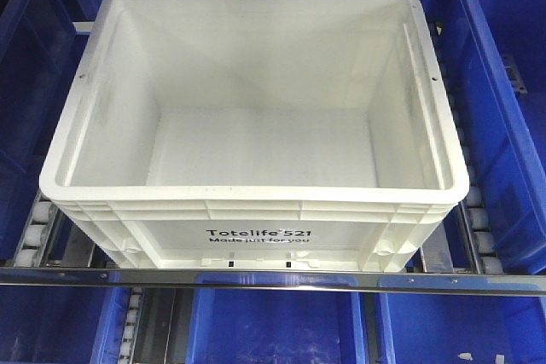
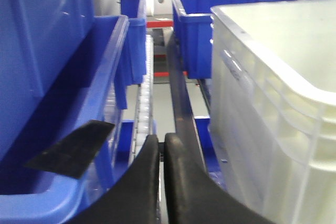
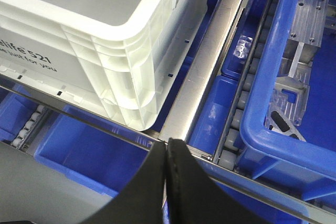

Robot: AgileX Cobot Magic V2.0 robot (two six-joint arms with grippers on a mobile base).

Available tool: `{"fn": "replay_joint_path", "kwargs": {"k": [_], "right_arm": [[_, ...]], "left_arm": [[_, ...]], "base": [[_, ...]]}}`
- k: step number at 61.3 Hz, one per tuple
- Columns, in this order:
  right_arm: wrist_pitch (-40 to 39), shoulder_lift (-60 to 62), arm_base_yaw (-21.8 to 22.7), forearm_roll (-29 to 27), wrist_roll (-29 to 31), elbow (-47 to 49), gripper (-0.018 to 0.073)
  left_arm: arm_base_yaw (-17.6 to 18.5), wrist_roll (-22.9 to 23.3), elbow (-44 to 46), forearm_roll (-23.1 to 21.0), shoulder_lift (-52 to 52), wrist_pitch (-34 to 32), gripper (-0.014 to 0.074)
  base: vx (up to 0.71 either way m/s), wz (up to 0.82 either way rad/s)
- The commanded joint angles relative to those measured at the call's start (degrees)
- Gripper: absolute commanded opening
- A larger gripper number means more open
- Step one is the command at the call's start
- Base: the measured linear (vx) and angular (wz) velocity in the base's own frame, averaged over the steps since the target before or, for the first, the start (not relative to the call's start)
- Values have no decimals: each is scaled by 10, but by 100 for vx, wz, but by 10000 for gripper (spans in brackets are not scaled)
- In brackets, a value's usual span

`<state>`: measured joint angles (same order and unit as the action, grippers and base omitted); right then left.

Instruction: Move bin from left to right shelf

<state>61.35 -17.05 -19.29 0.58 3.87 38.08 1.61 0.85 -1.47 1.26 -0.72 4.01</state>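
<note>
The white bin (image 1: 171, 232), printed "Totelife 521 Made just for you", stands empty on the roller shelf in the middle of the front view. Neither gripper shows in that view. In the left wrist view my left gripper (image 2: 161, 141) is shut on nothing, low beside the bin's (image 2: 262, 108) left side wall and apart from it. In the right wrist view my right gripper (image 3: 167, 144) is shut and empty, just below and right of the bin's (image 3: 89, 51) front right corner, over the shelf's front rail.
Blue bins flank the white one on the left (image 1: 34, 100) and right (image 1: 503, 108), with more on the level below (image 1: 273, 321). A metal rail (image 1: 273, 277) runs along the shelf front. Roller tracks (image 1: 38, 228) lie between lanes. The right blue bin (image 3: 262, 103) holds metal brackets (image 3: 307, 14).
</note>
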Motion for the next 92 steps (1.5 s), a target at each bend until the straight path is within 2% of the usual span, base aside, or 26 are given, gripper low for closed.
{"fn": "replay_joint_path", "kwargs": {"k": [1,7,24,34,92], "right_arm": [[-35,-7,1,1,3,12,-8],[-34,-7,1,1,3,12,-8],[-34,-7,1,1,3,12,-8],[-34,-7,1,1,3,12,-8],[-43,-2,1,8,9,9,-8]], "left_arm": [[-15,20,10,-3,-7,-49,-1],[-23,38,10,-3,-7,-49,-1],[-17,38,10,-3,-7,-73,-1],[0,38,10,-3,-7,-85,-1],[-1,38,10,-3,-6,-83,-1]], "base": [[0,0],[0,0],[0,0],[0,0],[0,0]]}}
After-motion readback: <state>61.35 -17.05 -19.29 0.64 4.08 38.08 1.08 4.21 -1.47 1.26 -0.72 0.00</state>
